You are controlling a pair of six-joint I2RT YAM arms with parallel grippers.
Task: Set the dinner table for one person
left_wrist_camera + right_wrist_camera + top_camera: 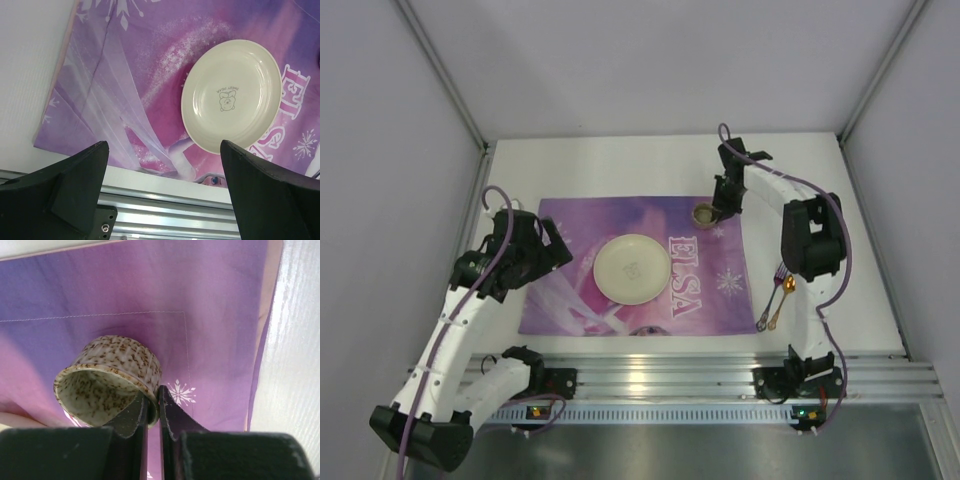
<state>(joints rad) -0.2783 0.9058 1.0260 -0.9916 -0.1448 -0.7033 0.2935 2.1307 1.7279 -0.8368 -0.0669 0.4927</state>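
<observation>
Now, right tool pinching speckled cup rim, dinner table beneath, left tool spread.

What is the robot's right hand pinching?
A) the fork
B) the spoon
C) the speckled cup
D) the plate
C: the right gripper is shut on the rim of the cup, with one finger inside the rim and one outside.

I'm seeing the white dinner table, a purple placemat carrying white snowflakes, a cream plate, a brown-speckled cup, a gold spoon.
</observation>
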